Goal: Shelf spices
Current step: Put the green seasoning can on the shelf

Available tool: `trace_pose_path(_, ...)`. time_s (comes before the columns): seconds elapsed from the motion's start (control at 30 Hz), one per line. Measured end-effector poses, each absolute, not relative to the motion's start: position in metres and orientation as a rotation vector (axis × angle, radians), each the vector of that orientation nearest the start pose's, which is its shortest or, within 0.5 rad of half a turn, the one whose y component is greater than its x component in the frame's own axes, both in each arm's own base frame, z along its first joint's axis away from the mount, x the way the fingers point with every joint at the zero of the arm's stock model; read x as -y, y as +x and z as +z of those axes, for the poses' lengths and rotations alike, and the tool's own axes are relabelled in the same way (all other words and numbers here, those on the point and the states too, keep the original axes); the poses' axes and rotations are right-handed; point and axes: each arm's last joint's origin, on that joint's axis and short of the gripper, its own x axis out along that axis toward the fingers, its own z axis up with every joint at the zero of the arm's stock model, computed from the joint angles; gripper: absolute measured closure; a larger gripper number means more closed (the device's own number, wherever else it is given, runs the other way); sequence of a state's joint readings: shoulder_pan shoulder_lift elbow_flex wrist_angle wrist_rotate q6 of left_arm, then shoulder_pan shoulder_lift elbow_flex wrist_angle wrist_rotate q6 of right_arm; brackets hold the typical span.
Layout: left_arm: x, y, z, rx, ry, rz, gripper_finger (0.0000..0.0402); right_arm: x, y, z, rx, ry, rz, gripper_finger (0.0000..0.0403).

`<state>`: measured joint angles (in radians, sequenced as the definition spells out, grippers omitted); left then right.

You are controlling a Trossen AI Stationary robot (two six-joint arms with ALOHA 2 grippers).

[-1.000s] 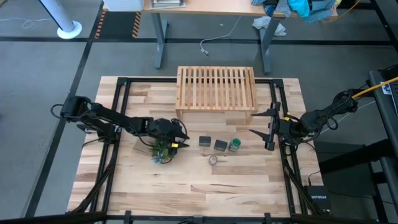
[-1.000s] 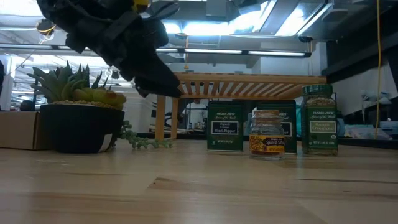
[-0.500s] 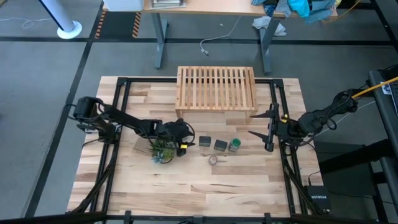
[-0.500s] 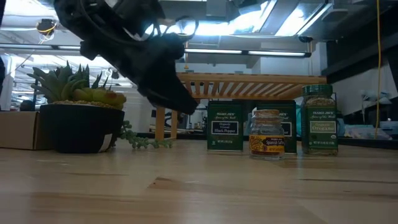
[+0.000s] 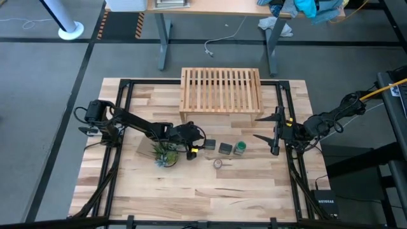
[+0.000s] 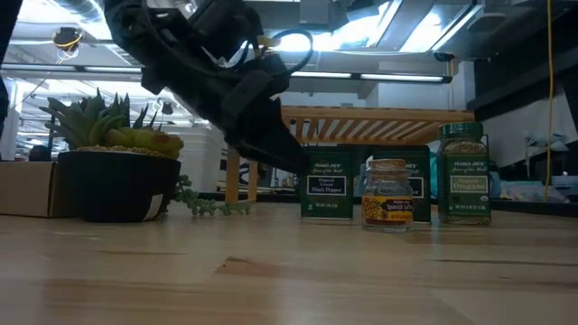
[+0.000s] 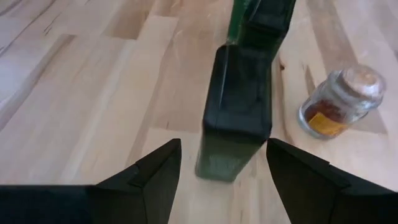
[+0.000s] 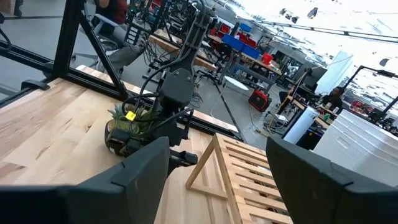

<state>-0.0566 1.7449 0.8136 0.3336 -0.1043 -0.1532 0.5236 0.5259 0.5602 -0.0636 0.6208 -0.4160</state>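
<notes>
Four spices stand in a loose row on the table in front of the shelf (image 5: 221, 92). They are a dark tin (image 5: 209, 145), a second dark tin (image 5: 225, 148), a green-capped jar (image 5: 240, 148) and a tiny round jar (image 5: 218, 163). My left gripper (image 5: 198, 145) is open and slants down at the first tin (image 7: 239, 118). Its fingertips (image 7: 163, 163) stand on either side of the tin's near lower end, with a gap showing. My right gripper (image 5: 257, 127) hangs open above the table's right side and holds nothing.
A potted spiky plant (image 5: 165, 154) stands just to the left of my left gripper, on the near left. The low view shows the plant (image 6: 113, 171) left of the spices. The shelf's slatted top (image 6: 361, 122) is bare. The table frame's dark rails (image 5: 121, 127) run along both sides.
My left gripper has gone toward the table's right edge and down, past the plant, up to the first dark tin. The spices have stayed where they were.
</notes>
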Motion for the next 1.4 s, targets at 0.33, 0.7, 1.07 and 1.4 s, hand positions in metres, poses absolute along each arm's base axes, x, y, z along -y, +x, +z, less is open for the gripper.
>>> trace_pose_path(0.33,0.017,0.345,0.151,-0.539,-0.105,0.083,0.0171,-0.048,0.117,0.302,-0.045,-0.432,-0.09,0.013)
trace_pose_path(0.7,0.018,0.36,0.131,-0.549,-0.081,0.045,0.0171,-0.048,0.117,0.301,-0.054,-0.416,-0.088,0.013)
trace_pose_path(1.07,0.019,0.366,0.137,-0.526,-0.043,0.035,0.0274,-0.048,0.117,0.3,-0.061,-0.396,-0.086,0.013)
trace_pose_path(1.4,0.019,0.366,0.137,-0.526,-0.046,0.036,0.0293,-0.048,0.117,0.3,-0.061,-0.396,-0.086,0.013)
